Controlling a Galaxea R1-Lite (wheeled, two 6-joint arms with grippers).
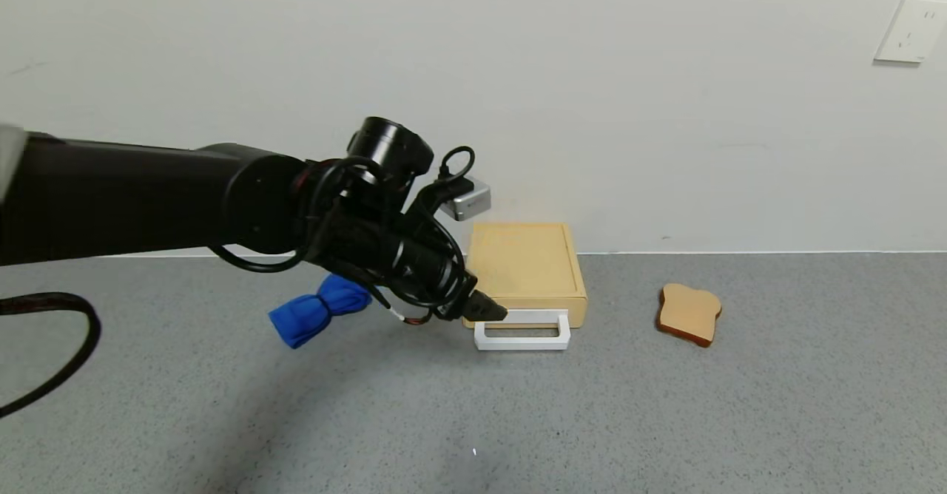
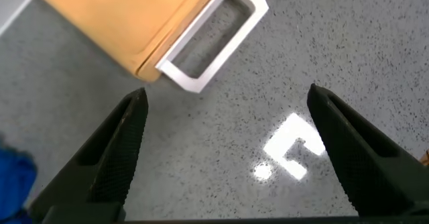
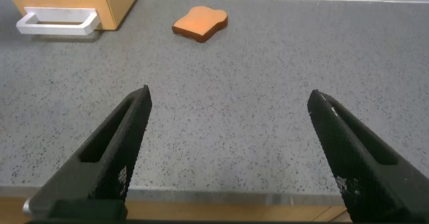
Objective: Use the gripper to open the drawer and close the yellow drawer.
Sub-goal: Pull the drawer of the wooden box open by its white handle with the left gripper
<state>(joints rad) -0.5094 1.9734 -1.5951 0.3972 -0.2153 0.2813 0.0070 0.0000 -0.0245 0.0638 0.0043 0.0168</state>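
A grey speckled worktop (image 1: pixel 666 420) runs up to a plain white wall (image 1: pixel 592 72), which carries a white socket plate (image 1: pixel 910 30) high on the right. A tan toast slice (image 1: pixel 689 314) lies flat on the worktop toward the right, and a blue cloth bundle (image 1: pixel 318 309), pinched in at its middle, lies to the left of centre. A small silver-grey block (image 1: pixel 468 200) shows on my left wrist: it is the camera housing.

Counted on the table: one box (image 1: pixel 527 261) holding one drawer (image 1: pixel 538 316) with one white handle (image 1: pixel 522 336); one toast slice (image 1: pixel 689 314); one blue cloth bundle (image 1: pixel 318 309). On the wall: one socket plate (image 1: pixel 911 30). Grippers: two, left (image 1: pixel 484 308) and right (image 3: pixel 231 150), two fingers each.
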